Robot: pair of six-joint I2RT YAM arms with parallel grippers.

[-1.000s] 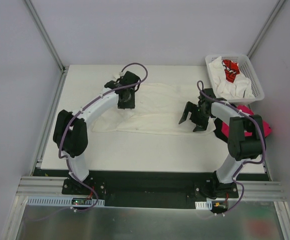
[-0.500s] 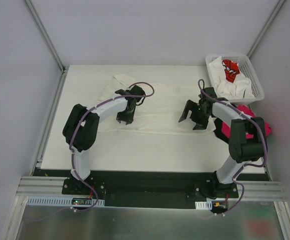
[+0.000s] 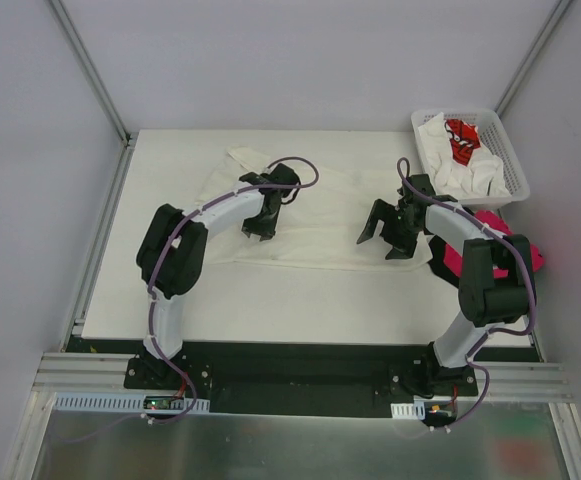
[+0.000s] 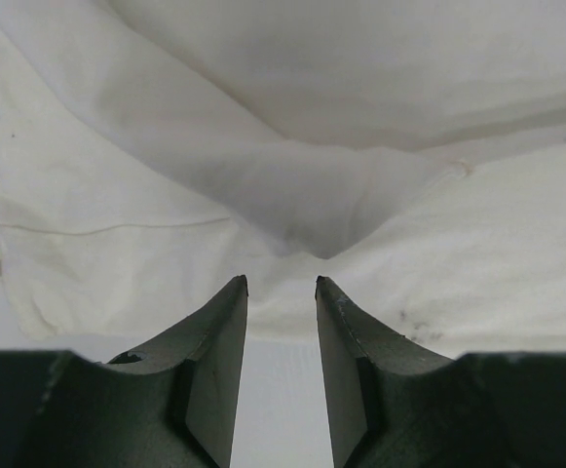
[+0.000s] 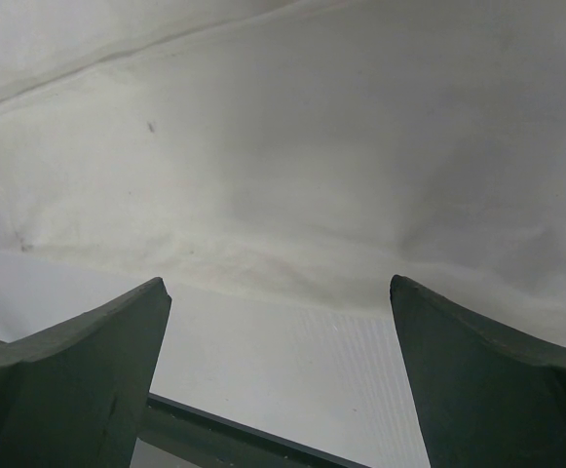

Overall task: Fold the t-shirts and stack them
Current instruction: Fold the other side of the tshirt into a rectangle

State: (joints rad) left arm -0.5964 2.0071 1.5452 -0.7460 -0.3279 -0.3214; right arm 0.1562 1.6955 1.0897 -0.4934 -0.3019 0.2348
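Note:
A cream-white t-shirt (image 3: pixel 320 215) lies spread flat across the middle of the white table (image 3: pixel 300 300). My left gripper (image 3: pixel 255 232) hovers over its near-left part, with its jaws a narrow gap apart and nothing between them. In the left wrist view the gripper (image 4: pixel 282 283) points at a fold of the shirt (image 4: pixel 117 224). My right gripper (image 3: pixel 383 245) is wide open and empty above the shirt's near-right hem. The right wrist view shows the gripper (image 5: pixel 278 283) over that shirt edge (image 5: pixel 312 146). A magenta-pink shirt (image 3: pixel 448 262) lies under my right arm.
A white lattice basket (image 3: pixel 515 165) stands at the back right. It holds crumpled white shirts and one with red print (image 3: pixel 460 140). Metal frame posts stand at the table's back corners. The table's black front edge shows in the right wrist view (image 5: pixel 263 448).
My left gripper has moved down and slightly toward the near side. The shirt's far-left corner now lies uncovered and spread. My right arm has not moved.

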